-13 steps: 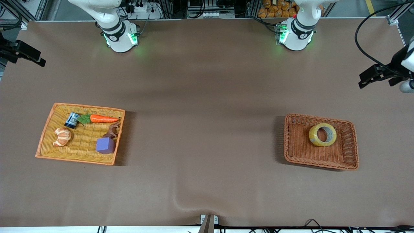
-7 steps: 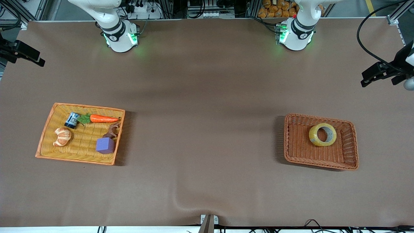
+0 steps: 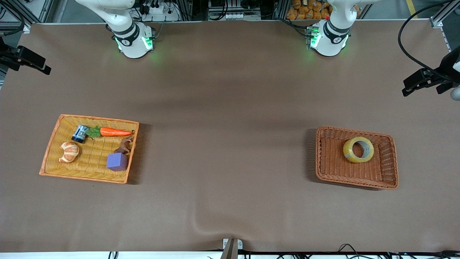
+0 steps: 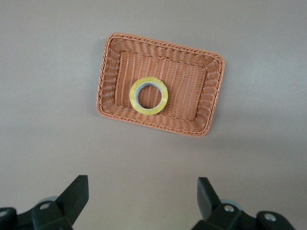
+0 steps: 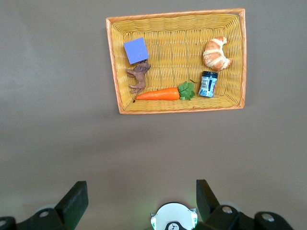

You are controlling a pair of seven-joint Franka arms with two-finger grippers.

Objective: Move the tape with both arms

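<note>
The tape [image 3: 358,149], a yellowish ring with a grey-white core, lies flat in the brown wicker basket [image 3: 355,184] toward the left arm's end of the table. It also shows in the left wrist view [image 4: 148,96], inside the same basket [image 4: 212,96]. My left gripper [image 3: 409,86] hangs high over the table's edge at the left arm's end, open and empty [image 4: 142,191]. My right gripper [image 3: 37,64] hangs high over the table's edge at the right arm's end, open and empty [image 5: 140,194].
A yellow wicker basket [image 3: 50,144] toward the right arm's end holds a croissant [image 3: 69,151], a carrot [image 3: 115,132], a small blue jar [image 3: 80,133], a purple block [image 3: 116,162] and a brown figure [image 3: 124,145]. The brown cloth has a wrinkle [image 3: 201,226] near the front edge.
My left gripper has drifted slightly outward toward the left arm's end of the table. The tape, the baskets and the right gripper have not visibly moved.
</note>
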